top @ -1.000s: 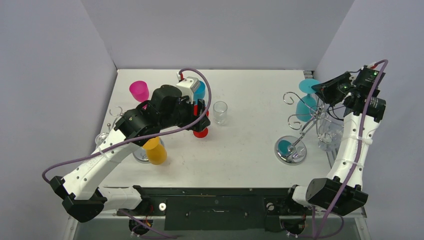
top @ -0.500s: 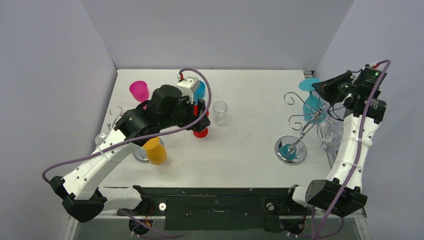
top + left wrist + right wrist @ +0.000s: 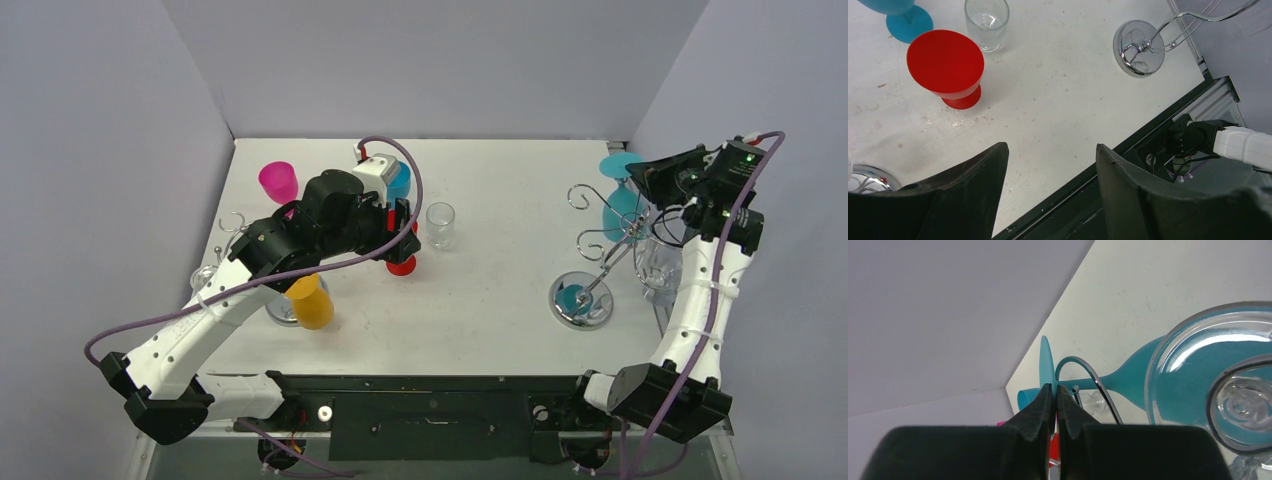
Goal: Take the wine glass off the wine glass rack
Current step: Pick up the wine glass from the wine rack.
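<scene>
Right gripper (image 3: pixel 1054 390): pinched fully closed on the foot of the teal wine glass (image 3: pixel 1128 377). On its wrist camera one pad lies against each face of the thin disc. I judge the hold fairly deep, since nearly half of the foot sits between the pads.

Teal wine glass: not yet off. It hangs from a wire hook of the wine glass rack (image 3: pixel 583 298), on the far side of the rack's post, with its stem lying in the loop of the hook.

Clear wine glass (image 3: pixel 1243 410): hung on the same rack, just beside the teal bowl. Whether the two bowls touch, I cannot tell.

Rack: its round chrome base stands on the white table (image 3: pixel 500 180).

Left gripper (image 3: pixel 1050 150): jaws wide, holding nothing, well apart from the rack, near a red goblet (image 3: pixel 945 62).

Step in hand, by my judgement: drawing the foot out of the hook.

To do it well I would:
- slide the foot along the line of the wire towards the hook's open end;
- keep the stem centred in the slot;
- lift only once the stem is clear of the wire.

Travel should be slow, because a snagged stem could drag the rack or knock the clear glass. If the disc starts to slip between the pads, I would stop and take a deeper bite before going on.
</scene>
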Motion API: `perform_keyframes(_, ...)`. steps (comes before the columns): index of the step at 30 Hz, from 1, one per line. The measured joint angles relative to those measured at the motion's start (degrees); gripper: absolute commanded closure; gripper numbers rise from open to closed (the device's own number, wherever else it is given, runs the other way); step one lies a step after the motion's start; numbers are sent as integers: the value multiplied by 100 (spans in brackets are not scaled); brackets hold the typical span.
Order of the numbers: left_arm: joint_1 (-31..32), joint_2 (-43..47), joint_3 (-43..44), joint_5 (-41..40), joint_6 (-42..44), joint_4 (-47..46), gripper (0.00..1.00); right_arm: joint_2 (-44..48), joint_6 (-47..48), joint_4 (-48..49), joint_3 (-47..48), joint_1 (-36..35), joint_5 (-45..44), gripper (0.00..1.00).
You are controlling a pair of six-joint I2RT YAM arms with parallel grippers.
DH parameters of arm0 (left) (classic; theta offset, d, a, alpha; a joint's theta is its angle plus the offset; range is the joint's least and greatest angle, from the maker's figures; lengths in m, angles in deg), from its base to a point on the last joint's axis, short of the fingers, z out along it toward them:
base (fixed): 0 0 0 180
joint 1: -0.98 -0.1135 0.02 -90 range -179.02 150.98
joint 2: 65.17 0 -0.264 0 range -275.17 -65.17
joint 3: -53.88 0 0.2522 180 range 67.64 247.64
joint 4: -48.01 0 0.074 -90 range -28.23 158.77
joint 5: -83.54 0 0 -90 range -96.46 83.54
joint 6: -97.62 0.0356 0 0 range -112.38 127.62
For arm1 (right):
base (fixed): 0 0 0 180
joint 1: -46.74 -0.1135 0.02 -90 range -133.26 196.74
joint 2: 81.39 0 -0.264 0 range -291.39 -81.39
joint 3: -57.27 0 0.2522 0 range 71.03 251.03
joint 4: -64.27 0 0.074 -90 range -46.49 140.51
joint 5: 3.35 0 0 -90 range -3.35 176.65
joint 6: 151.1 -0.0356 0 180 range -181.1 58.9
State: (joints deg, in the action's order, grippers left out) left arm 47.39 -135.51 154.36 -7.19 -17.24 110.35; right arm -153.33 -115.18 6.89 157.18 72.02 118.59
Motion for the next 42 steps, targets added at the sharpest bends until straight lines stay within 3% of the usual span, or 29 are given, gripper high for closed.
perform_keyframes(12, 0, 0, 0, -2, 0, 0, 38, 409, -501, 669, -361, 33, -348, 100)
perform_keyframes(42, 0, 0, 0, 0, 2, -2, 38, 992, -549, 533, -632, 57, -284, 100)
